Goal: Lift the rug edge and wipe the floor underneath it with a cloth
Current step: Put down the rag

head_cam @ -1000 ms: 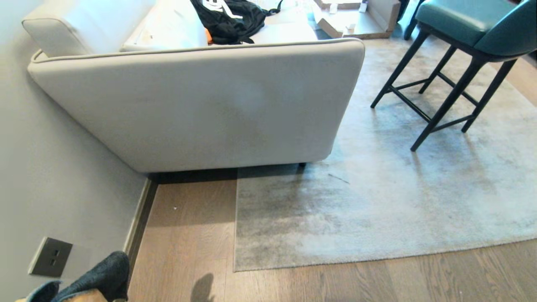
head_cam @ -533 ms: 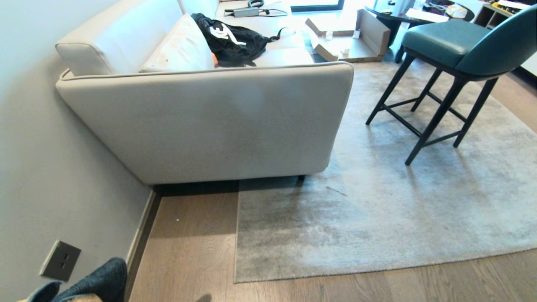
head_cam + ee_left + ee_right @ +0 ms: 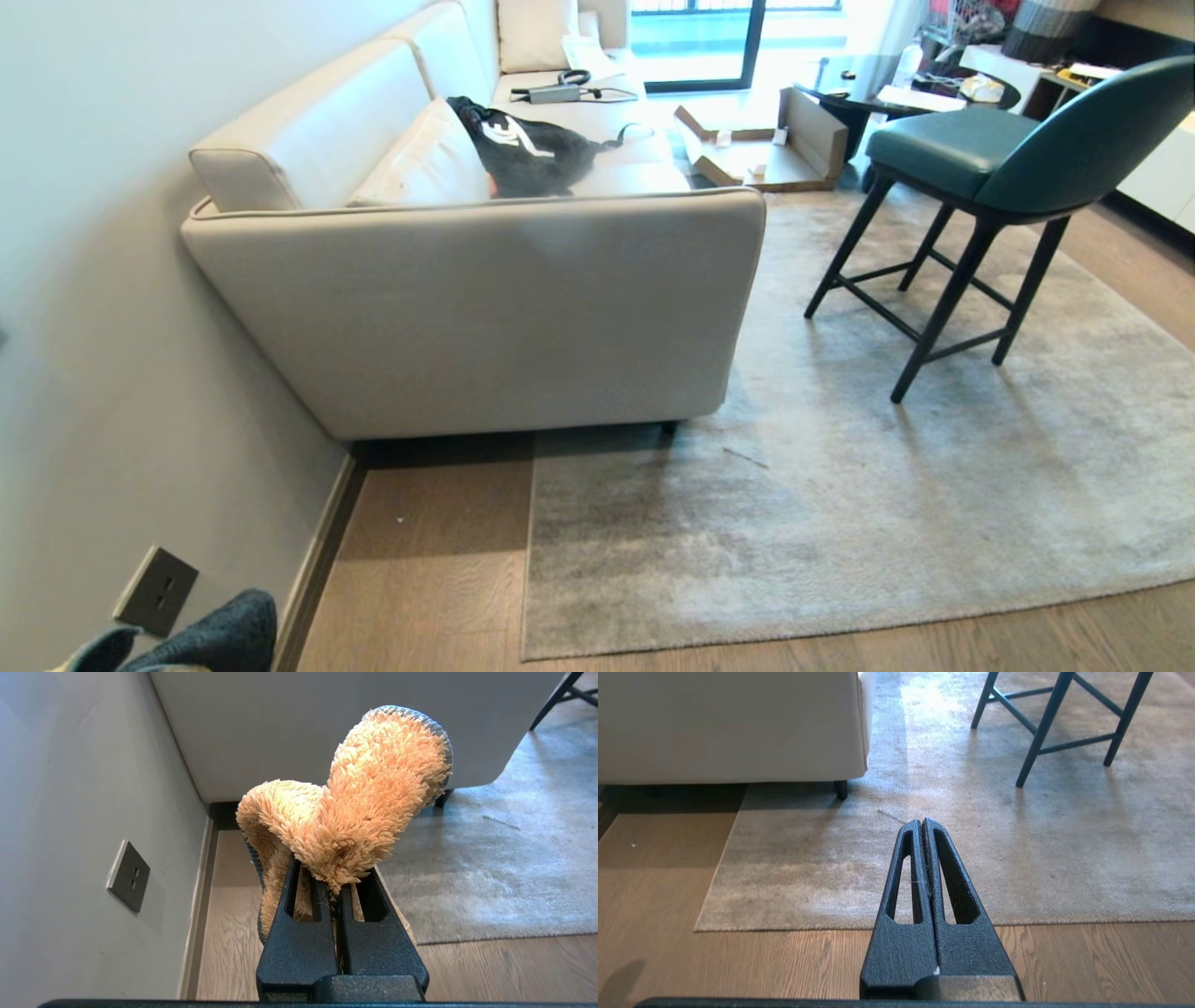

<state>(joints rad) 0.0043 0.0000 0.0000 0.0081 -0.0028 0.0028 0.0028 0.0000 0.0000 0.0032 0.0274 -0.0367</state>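
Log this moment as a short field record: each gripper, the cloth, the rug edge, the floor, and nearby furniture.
left gripper: shut on the cloth, held up beside the wall
right gripper: shut, empty, pointing at the rug
cloth: fluffy tan face showing, dark grey backing
rug edge: flat on the floor, not yet lifted
floor: wood planks, bare between wall and rug
sofa: front leg on the rug
chair: green seat, dark legs, standing on the rug

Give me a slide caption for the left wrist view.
Left gripper shut on the cloth, held above the floor near the flat rug edge.
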